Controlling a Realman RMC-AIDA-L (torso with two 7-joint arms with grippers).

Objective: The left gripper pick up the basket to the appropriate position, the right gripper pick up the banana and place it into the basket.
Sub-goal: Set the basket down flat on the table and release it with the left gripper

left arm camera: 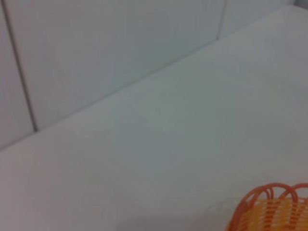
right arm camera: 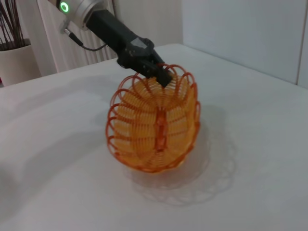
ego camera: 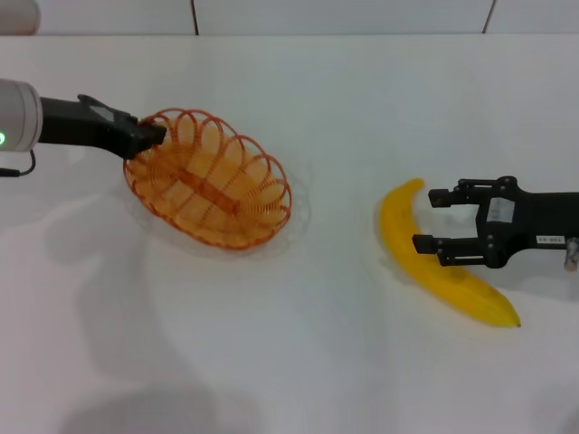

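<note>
The orange wire basket (ego camera: 213, 181) is on the left of the white table, tilted, with its far-left end raised. My left gripper (ego camera: 156, 134) is shut on the rim at that end. The right wrist view shows this grip (right arm camera: 161, 74), the basket (right arm camera: 156, 125) tipped up and its shadow beneath it. A bit of the basket's rim (left arm camera: 272, 211) shows in the left wrist view. The yellow banana (ego camera: 398, 226) lies on the table at the right. My right gripper (ego camera: 425, 220) is open, with its fingers above the banana.
The white table (ego camera: 317, 362) runs back to a white tiled wall (ego camera: 344, 14). In the right wrist view a potted plant (right arm camera: 14, 53) and a radiator (right arm camera: 72, 43) stand beyond the table's far side.
</note>
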